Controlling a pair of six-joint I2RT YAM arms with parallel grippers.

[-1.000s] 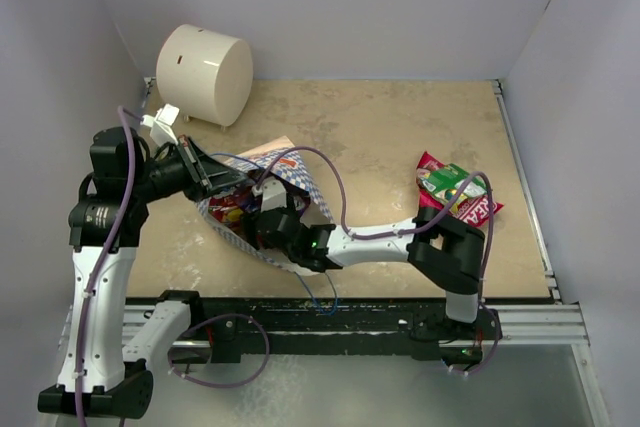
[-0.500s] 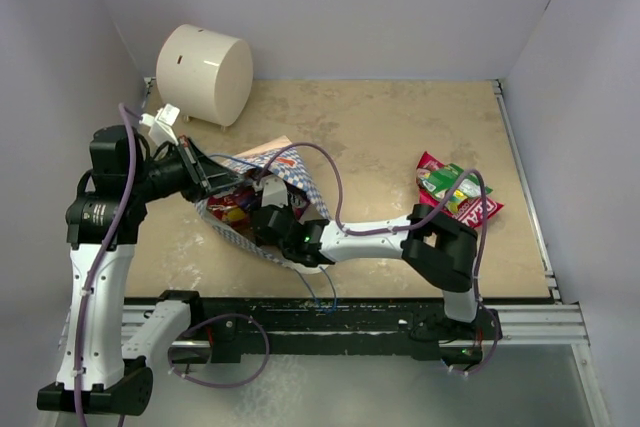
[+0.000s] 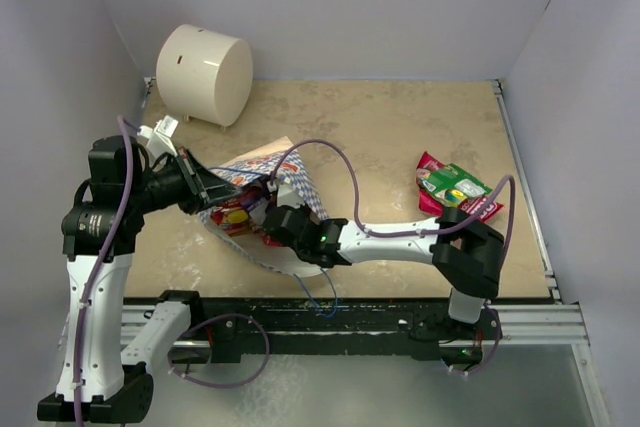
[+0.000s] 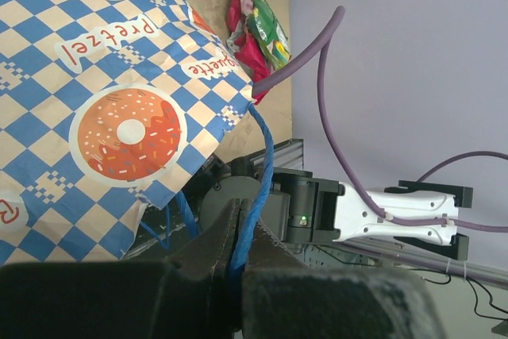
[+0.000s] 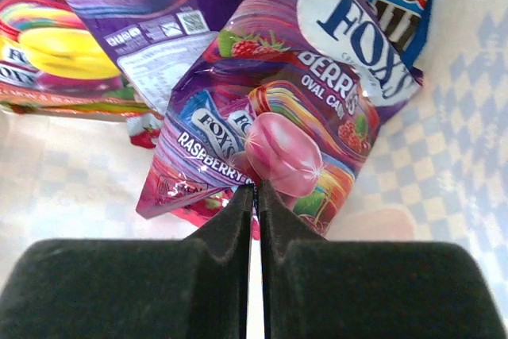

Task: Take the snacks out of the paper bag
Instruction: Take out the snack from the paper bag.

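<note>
Right claw (image 5: 254, 190) pinches shut on the purple packet (image 5: 286, 109), edge at its tips; looks light, slippery. Left claw (image 4: 240, 216) clamps the blue cord (image 4: 263, 156).

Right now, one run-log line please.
left gripper shut on blue cord handle | right gripper shut on purple Fox's packet in paper bag

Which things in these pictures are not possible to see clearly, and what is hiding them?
- Top view: fingertips of the right gripper, hidden inside the paper bag.
- Right wrist view: the blue packet, mostly behind the purple packet.
- All views: how many packets are in the bag.
</note>
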